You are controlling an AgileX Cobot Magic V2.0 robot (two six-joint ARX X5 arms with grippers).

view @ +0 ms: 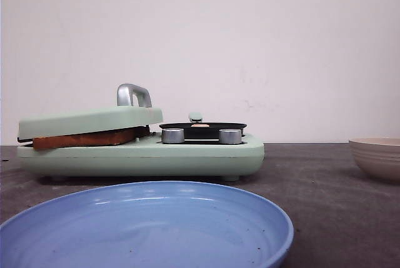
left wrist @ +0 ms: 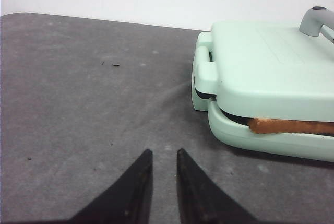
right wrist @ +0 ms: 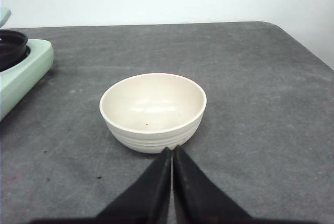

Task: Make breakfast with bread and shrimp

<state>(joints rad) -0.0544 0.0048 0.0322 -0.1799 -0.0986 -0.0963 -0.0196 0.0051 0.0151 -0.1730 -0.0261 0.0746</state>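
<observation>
Grey table: bread under lid, well apart from left hand.

The bread lay flat inside the pale green sandwich maker, pressed under its lowered lid; only a toasted brown crust edge showed in the gap, running along the left half. On the small black pan beside it sat a pinkish-orange bit, possibly the shrimp, too small to tell.

closed right end effector just beside a beige bowl on grey table.
</observation>
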